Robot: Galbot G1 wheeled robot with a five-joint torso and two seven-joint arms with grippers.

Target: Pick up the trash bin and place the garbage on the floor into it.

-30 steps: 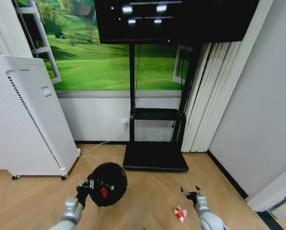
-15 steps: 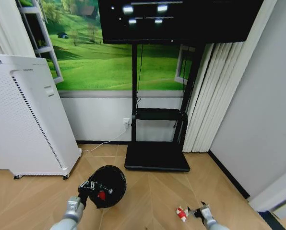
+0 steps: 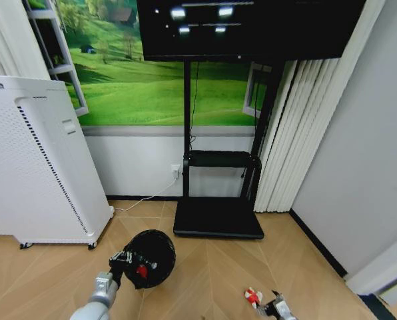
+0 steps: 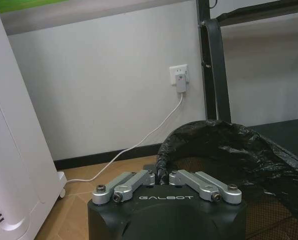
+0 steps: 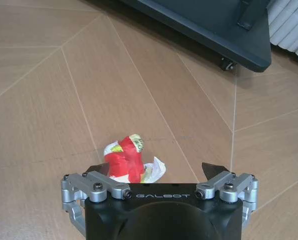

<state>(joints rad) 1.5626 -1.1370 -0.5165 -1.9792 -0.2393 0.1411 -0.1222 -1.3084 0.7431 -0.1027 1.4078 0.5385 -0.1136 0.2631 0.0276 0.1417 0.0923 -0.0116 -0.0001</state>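
Lying on the wood floor [image 5: 49, 90], a crushed red-and-white scrap [image 5: 129, 161] sits between the spread fingers of the right gripper [image 5: 158, 172], nearer one finger than the other; the head view shows the same scrap [image 3: 253, 297] just beside that gripper [image 3: 277, 308] at the bottom edge. Off to the robot's left, the bin [image 3: 150, 258] hangs from the left gripper [image 4: 162, 177], whose fingers are clamped on the lined rim [image 4: 199, 131]; something red shows at its mouth. An air purifier [image 3: 32, 167] and a TV stand [image 3: 217, 217] lie beyond. Because the scrap is off-centre, one finger could strike it first and skid it over the smooth boards. The bin, pinched at a single point of its rim, may tilt and spill.
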